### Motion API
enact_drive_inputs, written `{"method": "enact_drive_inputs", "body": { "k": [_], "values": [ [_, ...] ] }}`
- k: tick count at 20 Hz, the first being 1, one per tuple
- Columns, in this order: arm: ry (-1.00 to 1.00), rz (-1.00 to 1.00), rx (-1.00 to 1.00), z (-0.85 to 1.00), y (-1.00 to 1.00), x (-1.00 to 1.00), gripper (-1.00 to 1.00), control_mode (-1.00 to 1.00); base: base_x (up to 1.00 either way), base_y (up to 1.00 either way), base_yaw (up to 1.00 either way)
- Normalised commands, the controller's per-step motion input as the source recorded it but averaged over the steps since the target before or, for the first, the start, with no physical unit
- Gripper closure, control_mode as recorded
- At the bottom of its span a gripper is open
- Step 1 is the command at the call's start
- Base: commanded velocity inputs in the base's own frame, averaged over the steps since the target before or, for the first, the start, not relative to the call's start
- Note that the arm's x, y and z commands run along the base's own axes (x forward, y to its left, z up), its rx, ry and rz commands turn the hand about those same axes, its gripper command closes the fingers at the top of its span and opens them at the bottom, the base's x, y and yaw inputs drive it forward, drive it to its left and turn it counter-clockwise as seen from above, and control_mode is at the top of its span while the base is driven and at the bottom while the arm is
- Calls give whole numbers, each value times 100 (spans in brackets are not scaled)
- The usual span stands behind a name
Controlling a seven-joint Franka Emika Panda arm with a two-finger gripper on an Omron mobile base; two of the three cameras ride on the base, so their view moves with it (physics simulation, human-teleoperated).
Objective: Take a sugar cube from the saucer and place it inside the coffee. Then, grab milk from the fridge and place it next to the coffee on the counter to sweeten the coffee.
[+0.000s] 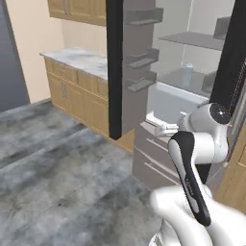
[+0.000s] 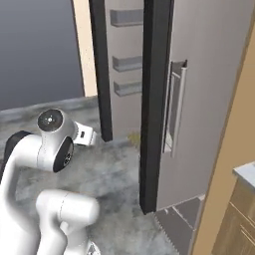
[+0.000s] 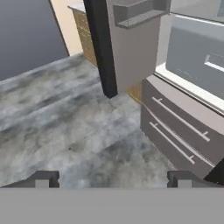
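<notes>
The fridge [image 1: 192,57] stands with its left door [image 1: 126,72] swung wide, and grey shelves show inside. On a middle shelf sits the milk [image 1: 187,74], a small blue-grey carton. My gripper [image 1: 166,129] hangs low in front of the fridge's pale drawers [image 3: 175,127], well below the milk. In the hand view my gripper [image 3: 113,180] is open, its two fingertips [image 3: 43,179] far apart with nothing between them. From the right base view my gripper [image 2: 87,135] is left of the dark door edge [image 2: 152,99]. The sugar cube, saucer and coffee are out of view.
The open door with its shelf bins [image 3: 131,17] juts out on the left of the opening. The right fridge door [image 2: 209,89] is open too, with a silver handle [image 2: 175,107]. A marble top on light wood cabinets [image 1: 77,58] runs behind the door. Grey floor [image 1: 57,163] lies to the left.
</notes>
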Motion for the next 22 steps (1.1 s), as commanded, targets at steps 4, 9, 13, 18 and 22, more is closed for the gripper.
{"method": "enact_drive_inputs", "body": {
  "k": [4,9,13,18,22],
  "values": [
    [0,0,0,0,0,0,-100,100,59,98,-56],
    [0,0,0,0,0,0,-100,100,47,79,-70],
    [0,0,0,0,0,0,-100,100,36,47,-77],
    [0,0,0,0,0,0,-100,100,22,46,-70],
    [0,0,0,0,0,0,-100,100,55,82,-42]
  ]
}}
